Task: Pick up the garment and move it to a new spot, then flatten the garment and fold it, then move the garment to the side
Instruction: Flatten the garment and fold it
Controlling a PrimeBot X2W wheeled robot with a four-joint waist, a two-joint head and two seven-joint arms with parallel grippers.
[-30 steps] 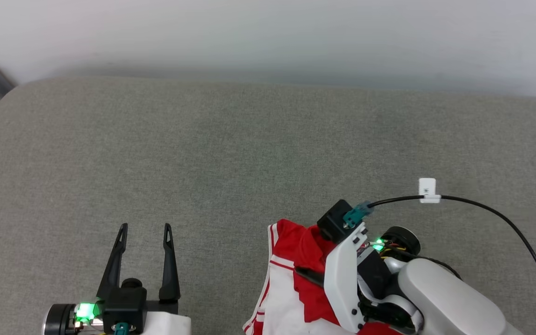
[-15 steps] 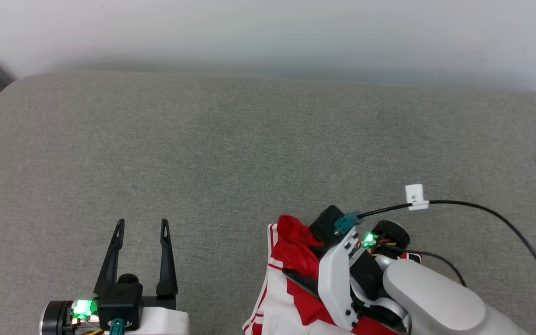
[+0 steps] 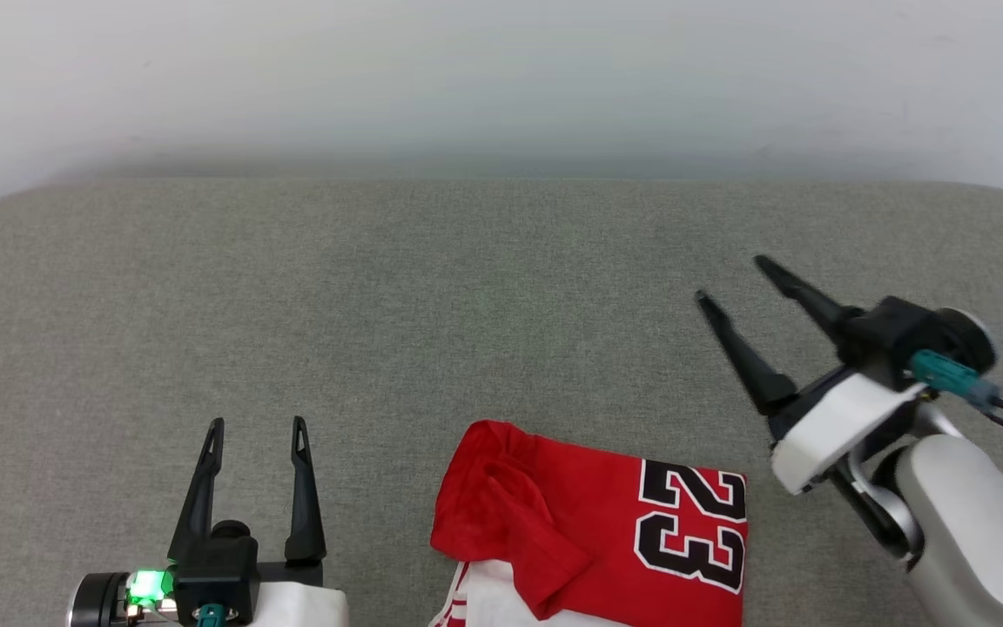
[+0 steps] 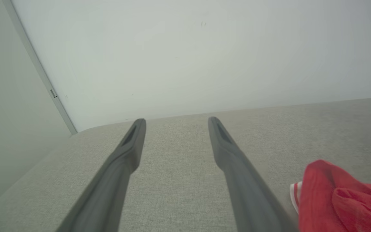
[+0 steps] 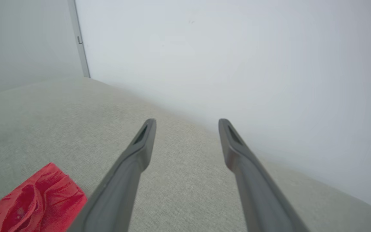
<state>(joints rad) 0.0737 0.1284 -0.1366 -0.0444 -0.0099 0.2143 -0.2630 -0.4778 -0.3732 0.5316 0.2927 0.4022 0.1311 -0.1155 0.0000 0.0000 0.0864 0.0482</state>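
Garment [image 3: 589,514] lies apart — left of right gripper [image 3: 730,279].

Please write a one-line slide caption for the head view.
Left pincer and right pincer open and empty over the grey cushion; the red garment lies free between them.

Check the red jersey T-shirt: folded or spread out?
Folded. The red jersey T-shirt lies as a compact bundle on the grey cushion, a red flap doubled over beside its black 23 print.

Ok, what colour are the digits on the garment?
Black with white outlines, on the red garment; clearest in the head view.
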